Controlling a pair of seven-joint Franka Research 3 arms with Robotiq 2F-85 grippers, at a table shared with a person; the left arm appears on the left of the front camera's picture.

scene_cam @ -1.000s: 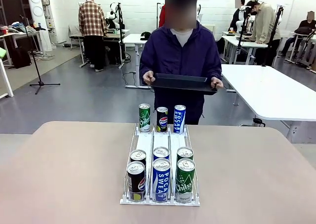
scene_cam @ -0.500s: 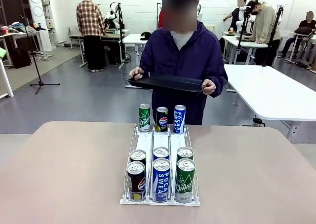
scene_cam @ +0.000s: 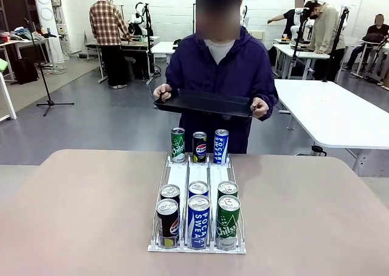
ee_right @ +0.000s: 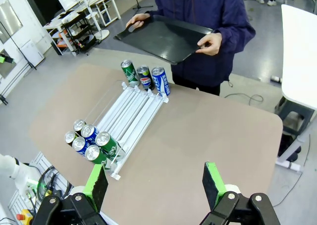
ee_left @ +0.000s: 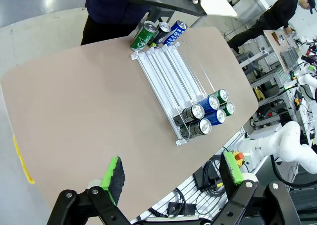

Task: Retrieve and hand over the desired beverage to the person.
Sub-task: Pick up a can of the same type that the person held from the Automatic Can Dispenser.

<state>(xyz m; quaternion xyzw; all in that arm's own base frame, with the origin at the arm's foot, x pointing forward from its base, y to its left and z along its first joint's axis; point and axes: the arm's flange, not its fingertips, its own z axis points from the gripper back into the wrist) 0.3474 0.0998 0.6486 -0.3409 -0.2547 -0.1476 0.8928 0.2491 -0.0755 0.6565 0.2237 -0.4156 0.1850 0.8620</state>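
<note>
1. The person [scene_cam: 219,69] stands at the far side of the table [scene_cam: 85,209], facing us, just behind the rack [scene_cam: 197,175].
2. The person's right hand [scene_cam: 162,93] and the person's left hand [scene_cam: 260,108] each grasp one end of a black tray [scene_cam: 203,103]. The tray is held in front of the body, above the rack's far end.
3. The rack is white with three lanes and lies mid-table, its lanes running from our side toward the person.
4. At the far end, three cans stand upright side by side: a green can [scene_cam: 177,144], a black Pepsi can [scene_cam: 199,146] and a blue Pocari Sweat can [scene_cam: 220,146].
5. At the near end, six cans stand in two rows of three. The front row is Pepsi [scene_cam: 167,223], Pocari Sweat [scene_cam: 198,221] and green [scene_cam: 228,221].
6. The left gripper [ee_left: 172,170] has its jaws spread wide and holds nothing. It is high over the table, well apart from the rack.
7. The right gripper [ee_right: 155,179] is likewise released and holds nothing, well above the table.
8. We cannot tell which beverage is wanted; all nine cans sit in the rack.
</note>
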